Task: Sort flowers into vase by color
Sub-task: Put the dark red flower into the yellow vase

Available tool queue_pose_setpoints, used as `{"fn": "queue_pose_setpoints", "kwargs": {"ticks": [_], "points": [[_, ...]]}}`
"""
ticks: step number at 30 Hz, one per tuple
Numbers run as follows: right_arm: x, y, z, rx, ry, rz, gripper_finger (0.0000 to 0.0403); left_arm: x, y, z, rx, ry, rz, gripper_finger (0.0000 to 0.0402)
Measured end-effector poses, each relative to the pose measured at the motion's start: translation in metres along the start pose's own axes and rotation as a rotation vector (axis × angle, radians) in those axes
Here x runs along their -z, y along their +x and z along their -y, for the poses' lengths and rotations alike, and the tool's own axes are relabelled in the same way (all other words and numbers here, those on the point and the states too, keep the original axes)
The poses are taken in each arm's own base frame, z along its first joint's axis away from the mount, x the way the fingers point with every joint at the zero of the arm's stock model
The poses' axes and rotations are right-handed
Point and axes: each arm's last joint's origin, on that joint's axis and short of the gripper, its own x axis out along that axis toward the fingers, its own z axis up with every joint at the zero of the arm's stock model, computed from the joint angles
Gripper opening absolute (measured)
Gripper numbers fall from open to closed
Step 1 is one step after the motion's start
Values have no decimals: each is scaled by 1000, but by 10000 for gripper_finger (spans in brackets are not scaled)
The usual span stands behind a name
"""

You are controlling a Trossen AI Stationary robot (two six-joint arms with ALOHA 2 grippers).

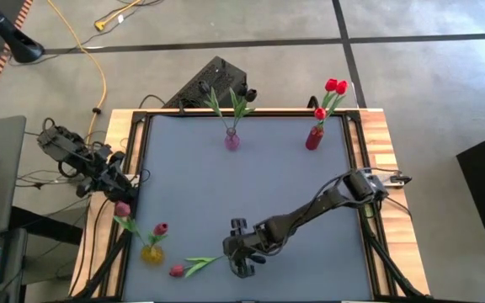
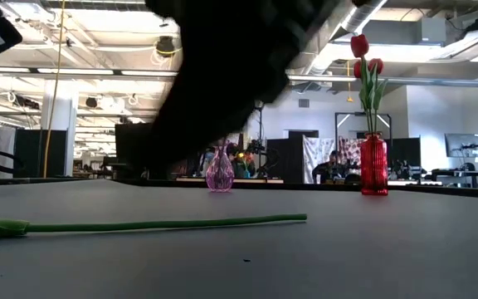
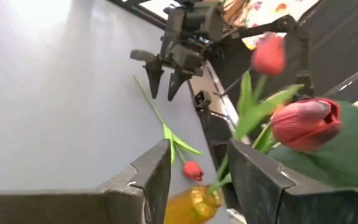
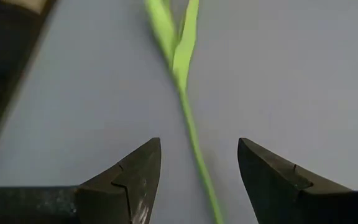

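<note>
1. Across your table (image 1: 251,181) the grey mat fills most of the top, with wooden edges at left and right.
2. Your right arm (image 1: 327,202) reaches from the right edge toward the near middle; its gripper (image 1: 241,257) hangs over the stem end of the loose tulip, fingers (image 4: 135,174) apart with the stem between them, not touching.
3. Your left arm (image 1: 82,164) sits at the left edge; its gripper (image 3: 194,180) is held high, well behind the yellow vase, fingers apart and empty.
4. At the far right stands the red vase (image 1: 314,137) with red tulips (image 1: 336,86).
5. At the far middle stands the pink vase (image 1: 231,140), showing green leaves and dark flower heads from above.
6. At the near left stands the yellow vase (image 1: 151,253), holding crimson-pink tulips (image 1: 160,229).
7. Your loose tulip (image 1: 194,266) lies flat on the mat just right of the yellow vase, head to the left, stem running right toward the right gripper.
</note>
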Motion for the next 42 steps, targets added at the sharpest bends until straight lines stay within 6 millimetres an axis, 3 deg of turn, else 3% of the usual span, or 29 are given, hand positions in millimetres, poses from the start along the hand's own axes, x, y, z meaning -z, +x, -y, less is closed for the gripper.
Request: {"fn": "queue_pose_setpoints", "kwargs": {"ticks": [6, 11, 15, 22, 27, 30, 33, 37, 42], "points": [[15, 18, -1, 40, -7, -46, 235, 1, 0, 0, 16, 34, -20, 146], [19, 28, 1, 59, 0, -45, 204, 2, 0, 1, 50, 53, -54, 146], [20, 29, 1, 31, -1, -63, 151, 2, 1, 2, 54, 61, -62, 146], [22, 28, -6, -8, -12, -76, 22, 1, 2, 2, 49, 93, -64, 146], [15, 27, -4, 30, 40, -54, 23, 1, 2, 2, 26, 118, -44, 146], [2, 24, 2, 64, 52, -10, 18, 0, 2, 1, -1, 124, -19, 146], [-16, 14, 17, 96, 62, 54, 17, -1, 2, 0, -28, 126, 5, 146], [-24, 5, 41, 153, 81, 68, 17, -2, 2, 0, -50, 140, 21, 146], [-38, -20, 63, 255, 63, 87, 17, -2, 2, 0, -58, 150, 25, 146]]}}
